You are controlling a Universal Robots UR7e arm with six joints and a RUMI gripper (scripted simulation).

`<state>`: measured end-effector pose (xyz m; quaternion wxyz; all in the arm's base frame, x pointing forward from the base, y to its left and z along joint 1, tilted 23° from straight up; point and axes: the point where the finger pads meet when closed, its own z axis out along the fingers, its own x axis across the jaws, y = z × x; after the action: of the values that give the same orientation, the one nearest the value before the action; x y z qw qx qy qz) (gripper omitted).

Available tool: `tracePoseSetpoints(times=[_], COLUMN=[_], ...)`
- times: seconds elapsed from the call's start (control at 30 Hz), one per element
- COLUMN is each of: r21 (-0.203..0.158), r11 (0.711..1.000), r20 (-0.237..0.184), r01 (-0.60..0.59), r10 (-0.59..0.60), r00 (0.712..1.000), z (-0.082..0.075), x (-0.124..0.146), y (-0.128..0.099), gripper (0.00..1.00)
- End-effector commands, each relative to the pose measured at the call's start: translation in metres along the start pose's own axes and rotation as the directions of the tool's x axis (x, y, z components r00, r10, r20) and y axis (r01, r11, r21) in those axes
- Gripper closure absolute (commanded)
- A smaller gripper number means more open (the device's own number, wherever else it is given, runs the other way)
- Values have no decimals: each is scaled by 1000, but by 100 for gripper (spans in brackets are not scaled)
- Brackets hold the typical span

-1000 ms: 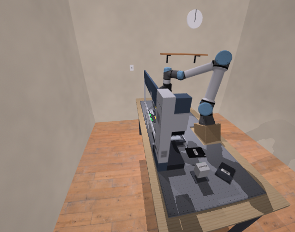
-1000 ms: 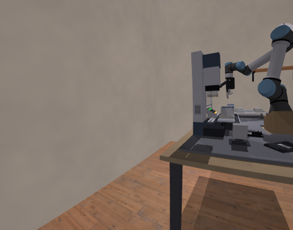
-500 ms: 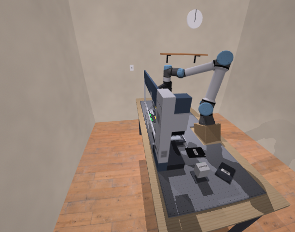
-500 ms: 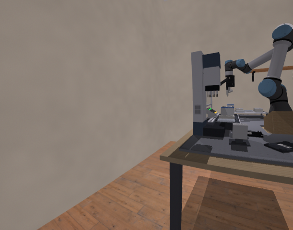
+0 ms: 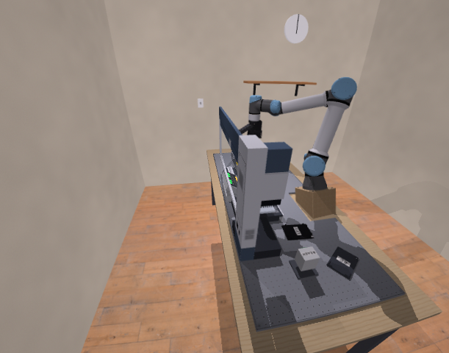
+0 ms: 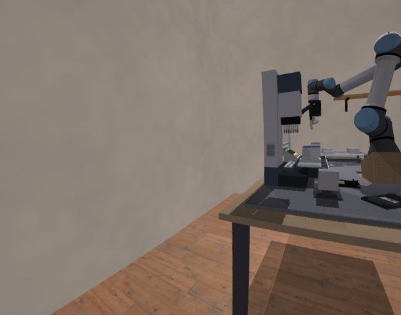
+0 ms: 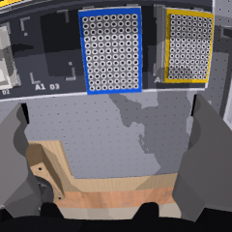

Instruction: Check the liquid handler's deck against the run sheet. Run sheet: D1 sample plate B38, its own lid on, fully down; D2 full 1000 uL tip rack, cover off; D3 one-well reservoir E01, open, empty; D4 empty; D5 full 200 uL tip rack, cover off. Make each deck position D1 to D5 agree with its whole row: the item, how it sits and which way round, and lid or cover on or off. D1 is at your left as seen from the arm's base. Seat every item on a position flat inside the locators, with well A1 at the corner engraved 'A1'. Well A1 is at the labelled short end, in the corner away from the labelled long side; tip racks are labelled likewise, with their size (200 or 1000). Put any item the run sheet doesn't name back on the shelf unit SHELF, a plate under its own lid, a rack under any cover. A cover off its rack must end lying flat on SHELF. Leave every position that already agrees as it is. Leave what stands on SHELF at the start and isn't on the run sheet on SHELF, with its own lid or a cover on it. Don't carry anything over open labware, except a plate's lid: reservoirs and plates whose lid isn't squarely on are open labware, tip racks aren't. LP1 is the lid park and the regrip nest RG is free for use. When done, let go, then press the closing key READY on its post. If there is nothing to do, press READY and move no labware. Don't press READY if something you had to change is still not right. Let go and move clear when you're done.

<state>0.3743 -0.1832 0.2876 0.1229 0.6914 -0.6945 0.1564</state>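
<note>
My gripper (image 7: 108, 99) is open and empty. It hangs high above the deck's front edge, behind the liquid handler's tower in the top view (image 5: 254, 131) and beside its pipetting head in the exterior view (image 6: 312, 125). In the wrist view a blue-framed tip rack (image 7: 111, 49) stands uncovered, full of tips, on the position just right of D3. A yellow-framed tip rack (image 7: 188, 46) stands uncovered one position further right. The position marked D3 (image 7: 55, 53) holds nothing. A pale item (image 7: 7, 60) sits at D2, cut off by the left edge.
The liquid handler's tower (image 5: 254, 190) and pipetting head (image 6: 290, 123) stand close beside my gripper. A grey box on a post (image 5: 307, 258) and two black labelled pads (image 5: 297, 231) (image 5: 342, 261) are on the near table. Pale labware sits on a low shelf (image 6: 342, 150) behind.
</note>
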Motion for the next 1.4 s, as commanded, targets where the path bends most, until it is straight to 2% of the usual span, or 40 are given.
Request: tracePoseSetpoints(times=[0.0, 1.23, 1.37], r21=[4, 3, 3], r11=[1000, 1000, 1000], r20=[-3, -2, -2], r01=[-2, -1, -1], r10=[2, 1, 1], r00=[1000, 1000, 1000], z=[-12, -66, -67], x=[1, 1, 1], y=[-1, -1, -1], gripper=[18, 18, 18])
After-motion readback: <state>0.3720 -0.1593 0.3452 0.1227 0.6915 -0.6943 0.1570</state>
